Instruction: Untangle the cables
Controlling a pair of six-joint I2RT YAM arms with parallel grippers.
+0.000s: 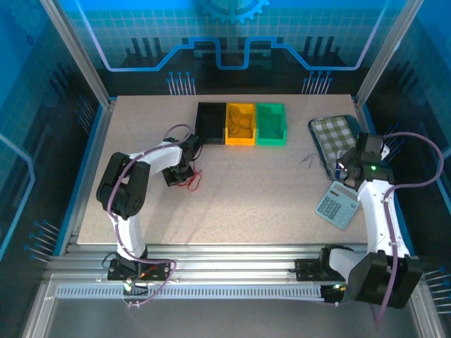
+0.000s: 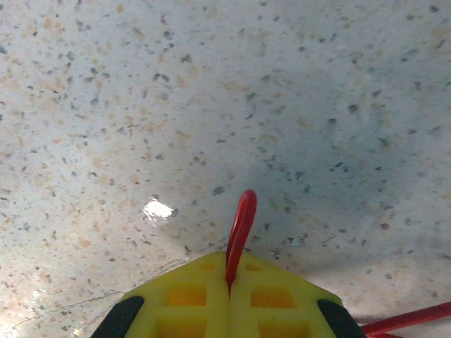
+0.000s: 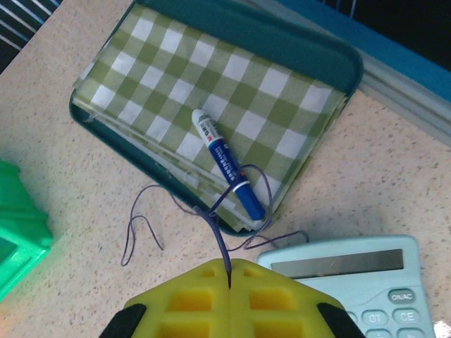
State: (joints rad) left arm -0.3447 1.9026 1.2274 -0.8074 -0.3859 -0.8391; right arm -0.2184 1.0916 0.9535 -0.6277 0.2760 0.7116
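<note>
The left tool (image 2: 230, 278) is closed on the red cable (image 2: 242, 222). Its two yellow pads meet, and the thin wire comes out of the seam as a short loop toward 12 o'clock, above the speckled tabletop (image 2: 211, 105). Another stretch of the same red wire leaves the wrist view at 4 o'clock. I think the grip is at a bend, so that a lift can open the curl.

The right tool (image 3: 229, 274) is also closed, pinching the blue-purple cable (image 3: 218, 236). From the pinch the wire goes toward 12 o'clock and loops around the tip of a blue pen (image 3: 227, 163). The pen lies on a green checked cloth (image 3: 211, 77) in a teal tray (image 3: 317, 42). One loose end curls at 9 o'clock on the bare tabletop, and another runs toward 3 o'clock, beside the calculator (image 3: 352, 271). A pull here may drag the pen, so the loop probably has to slide off its tip first.

In the top view the two tools are well apart, at 9 and 3 o'clock, so the two cables cannot catch each other. At 12 o'clock stand a black bin (image 1: 211, 122), a yellow bin (image 1: 239, 138) and a green bin (image 1: 271, 123). Something dark and thin seems to lie in the yellow one.
</note>
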